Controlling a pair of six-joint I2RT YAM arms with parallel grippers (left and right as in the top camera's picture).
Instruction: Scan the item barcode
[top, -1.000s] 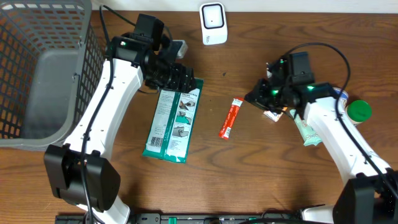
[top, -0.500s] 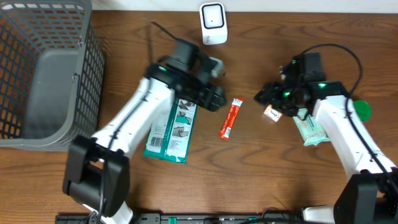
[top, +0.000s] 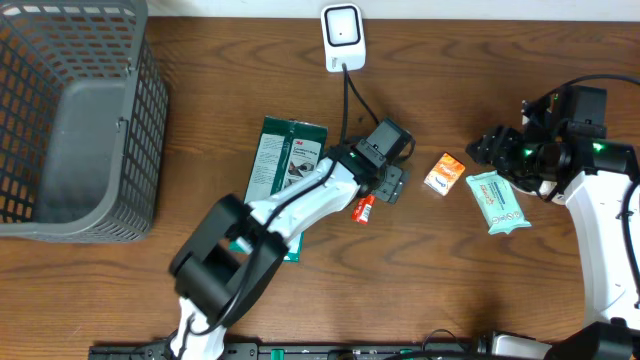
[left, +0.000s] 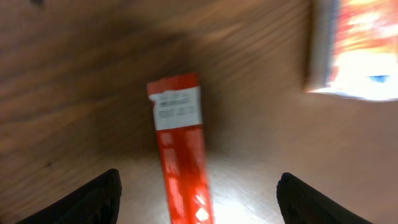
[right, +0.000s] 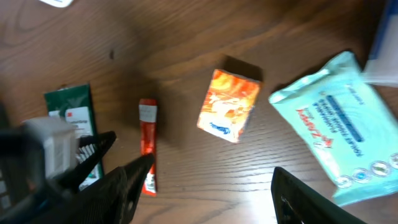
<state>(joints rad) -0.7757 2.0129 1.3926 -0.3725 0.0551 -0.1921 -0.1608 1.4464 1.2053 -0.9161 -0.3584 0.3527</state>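
A white barcode scanner (top: 342, 38) stands at the table's far edge. A red stick packet (left: 180, 149) lies on the wood, and my left gripper (left: 199, 202) is open low over it, a finger on each side, apart from it. Overhead, the left gripper (top: 385, 190) covers most of the red stick packet (top: 363, 207). An orange box (right: 228, 104) lies free on the table, right of the stick. My right gripper (right: 211, 199) hangs open and empty, drawn back to the right of the orange box (top: 444, 173).
A green packet (top: 285, 170) lies left of the stick, partly under the left arm. A teal wipes pack (top: 495, 200) lies right of the orange box, below the right gripper (top: 487, 148). A grey basket (top: 70, 120) fills the left side.
The left arm has swung right from the green packet to the red stick. The right gripper has opened and pulled back to the right.
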